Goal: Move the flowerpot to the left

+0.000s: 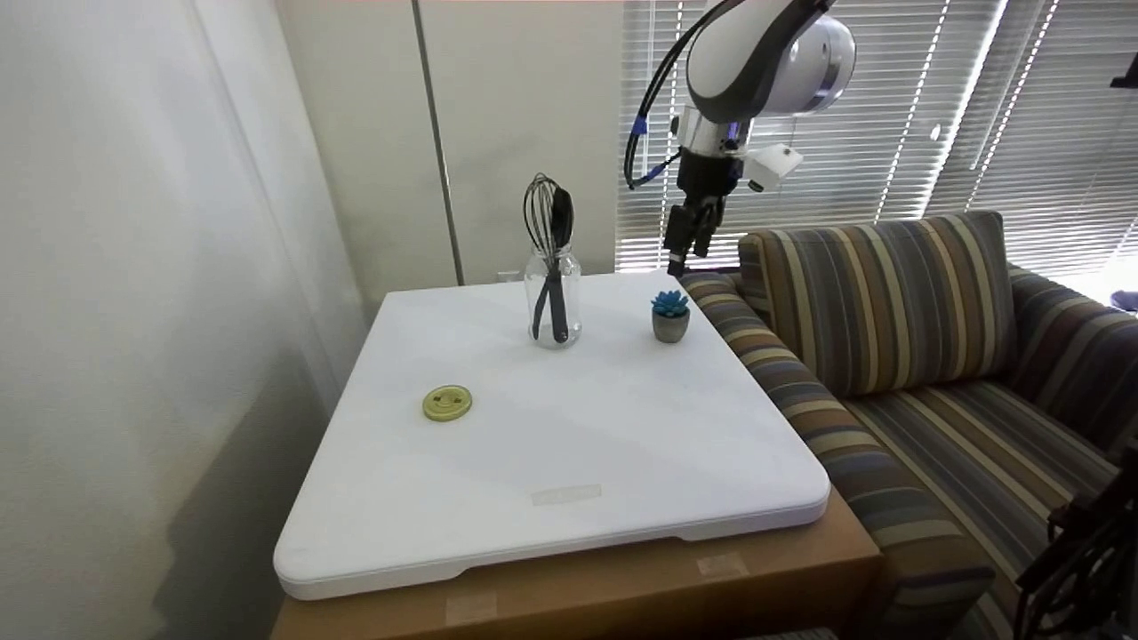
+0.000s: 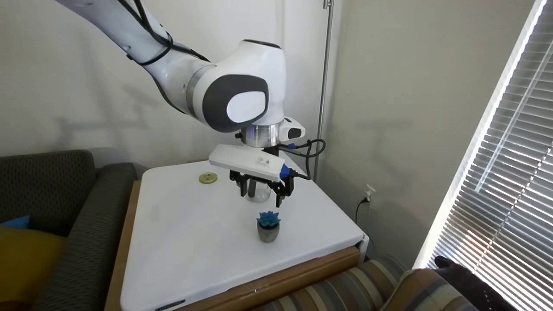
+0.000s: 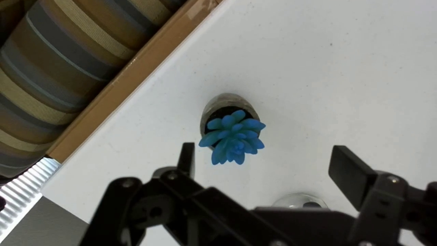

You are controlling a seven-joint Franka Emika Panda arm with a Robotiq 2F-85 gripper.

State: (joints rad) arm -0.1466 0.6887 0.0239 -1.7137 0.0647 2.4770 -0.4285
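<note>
In an exterior view the flowerpot (image 1: pixel 670 325) stands upright at two o'clock on the table (image 1: pixel 640 427), the three-o'clock edge just beside it (a striped sofa (image 1: pixel 876 311) lies beyond). Free tabletop runs from the pot toward seven o'clock; toward nine, bare room reaches as far as a glass jar (image 1: pixel 572 304). The gripper (image 2: pixel 261 196) hangs above the table, spread wide, holding nothing. Count: one flowerpot, one jar with two tools (image 1: pixel 557 311) in it, one yellow-green disc (image 1: pixel 446 403).
</note>
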